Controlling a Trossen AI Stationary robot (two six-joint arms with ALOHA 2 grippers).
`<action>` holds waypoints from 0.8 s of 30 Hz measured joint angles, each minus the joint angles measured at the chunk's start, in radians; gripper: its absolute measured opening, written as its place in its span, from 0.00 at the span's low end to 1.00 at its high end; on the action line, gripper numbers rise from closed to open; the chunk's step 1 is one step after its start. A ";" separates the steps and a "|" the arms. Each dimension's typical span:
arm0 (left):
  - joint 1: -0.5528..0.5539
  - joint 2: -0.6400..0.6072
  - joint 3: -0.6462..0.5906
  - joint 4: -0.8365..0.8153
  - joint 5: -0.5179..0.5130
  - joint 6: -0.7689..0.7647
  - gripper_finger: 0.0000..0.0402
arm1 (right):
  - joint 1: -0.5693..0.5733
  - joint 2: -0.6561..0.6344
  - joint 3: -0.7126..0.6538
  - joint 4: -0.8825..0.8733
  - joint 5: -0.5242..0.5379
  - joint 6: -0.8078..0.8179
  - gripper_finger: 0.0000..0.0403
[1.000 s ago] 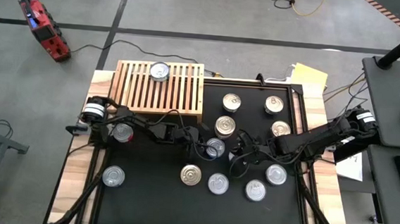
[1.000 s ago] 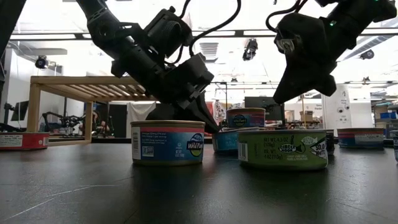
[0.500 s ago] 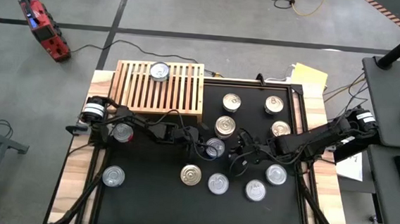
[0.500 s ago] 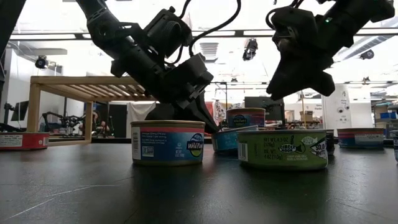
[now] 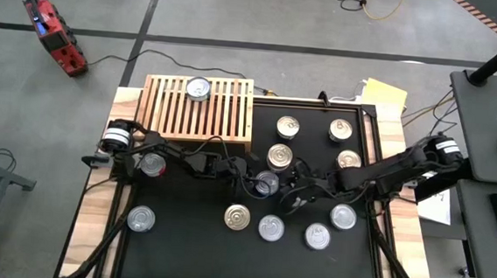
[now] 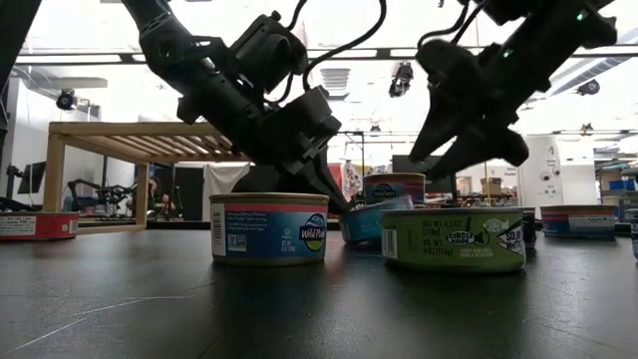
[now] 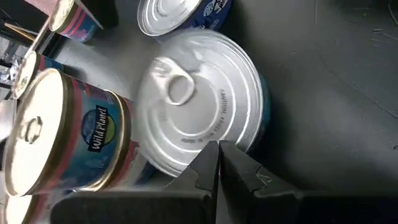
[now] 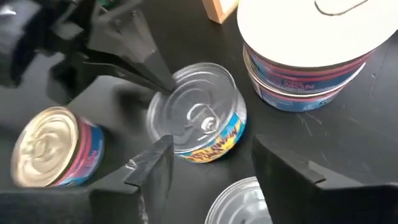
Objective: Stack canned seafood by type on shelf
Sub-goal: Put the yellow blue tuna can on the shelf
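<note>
right gripper [image 8: 205, 165] hangs over the silver-lidded tin [image 8: 198, 121] mid-surface, jaws spread either side, nothing pinched. left gripper [image 7: 217, 163], jaws pressed together, tip touching its rim. rigid, slick metal, probably modest weight; grip across the side wall. shelf [image 5: 200, 109] sits well apart.

One shelf [image 5: 200, 109], twelve cans of seafood [image 5: 237, 216] visible from above, and two arms.
</note>
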 joint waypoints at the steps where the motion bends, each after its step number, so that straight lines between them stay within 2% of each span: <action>1: 0.000 0.001 -0.001 -0.005 0.004 0.000 0.00 | -0.005 0.008 0.000 0.000 -0.001 0.003 0.53; 4: 0.000 0.012 -0.012 -0.044 0.028 -0.006 0.00 | -0.016 0.029 0.000 0.013 -0.007 0.010 0.57; 9: 0.000 0.006 -0.023 -0.021 0.031 -0.011 0.00 | -0.023 0.041 0.000 0.035 -0.007 0.007 0.62; 15: 0.000 0.006 -0.024 -0.011 0.028 -0.017 0.00 | -0.020 0.044 0.000 0.138 -0.018 -0.116 0.68; 24: 0.000 0.004 -0.024 -0.003 0.028 -0.040 0.00 | -0.041 0.080 0.000 0.131 -0.026 -0.153 0.73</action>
